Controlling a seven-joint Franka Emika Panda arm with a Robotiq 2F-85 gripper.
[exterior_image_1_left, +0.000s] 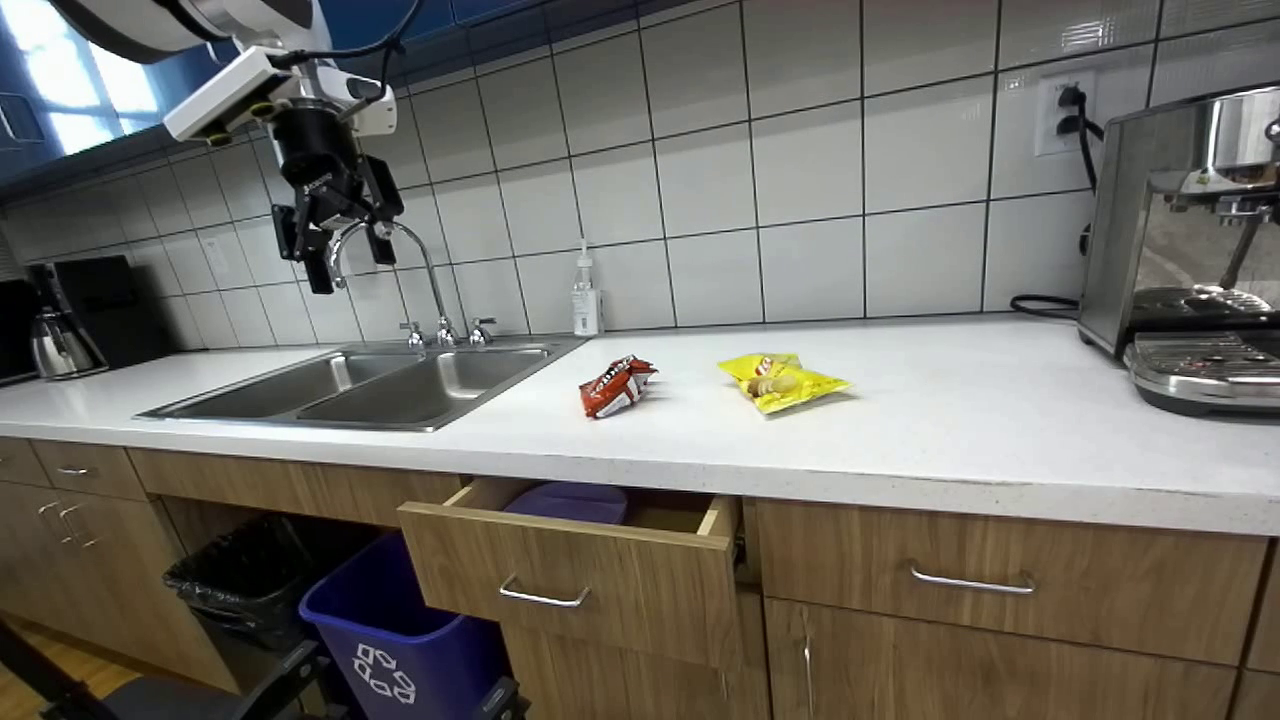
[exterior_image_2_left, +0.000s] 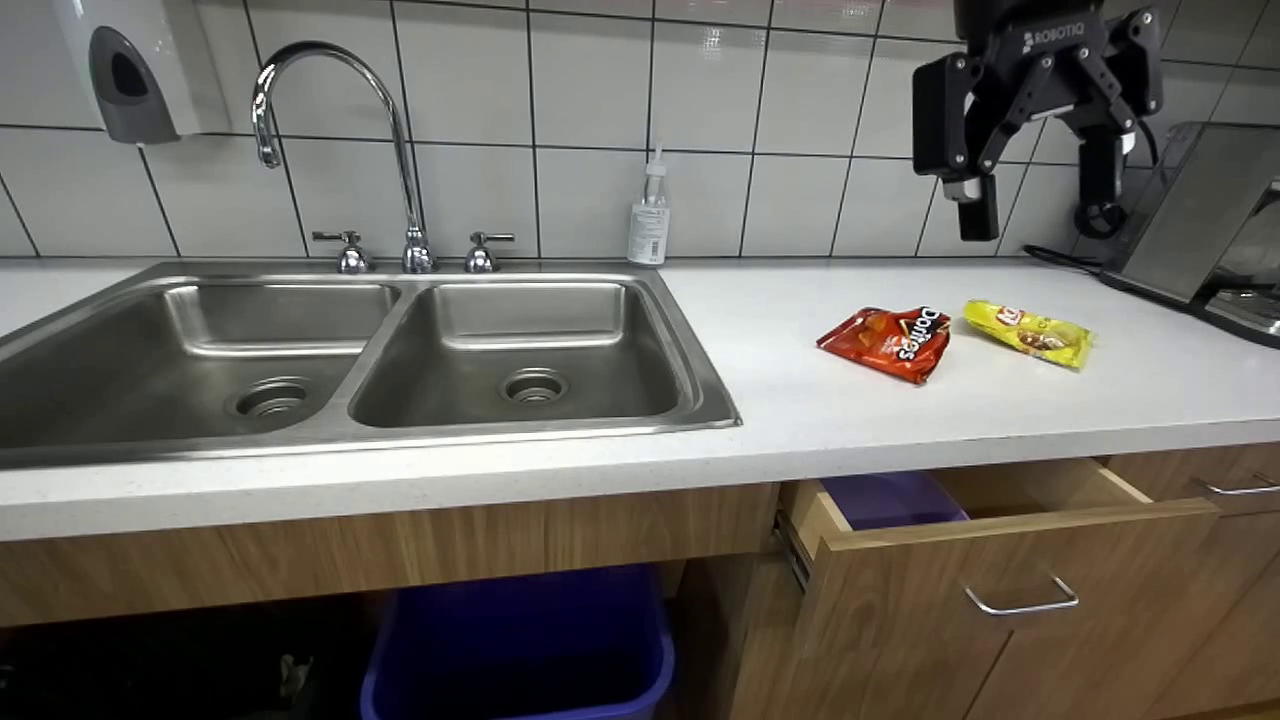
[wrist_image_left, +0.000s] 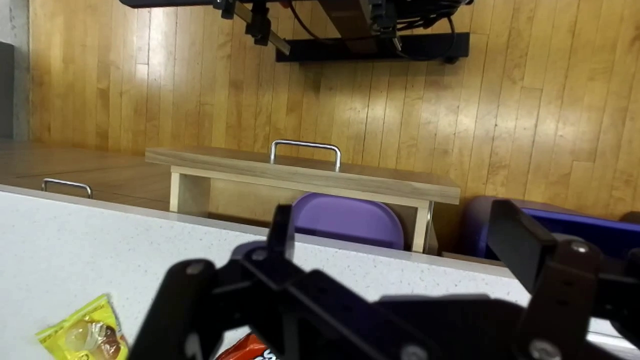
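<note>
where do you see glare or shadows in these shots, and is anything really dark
In an exterior view, white glare on the blue cabinet and a soft shadow beside the yellow bag; in both exterior views, small reflections on the wall tiles; in the wrist view, bright sheen on the wood floor, while the claw looks mostly dark.

Free air above Doritos bag (exterior_image_2_left: 888, 343); drawer (exterior_image_1_left: 630, 572) protrudes.

The empty pincer (exterior_image_2_left: 1040, 208) hangs downward, spread wide.
</note>
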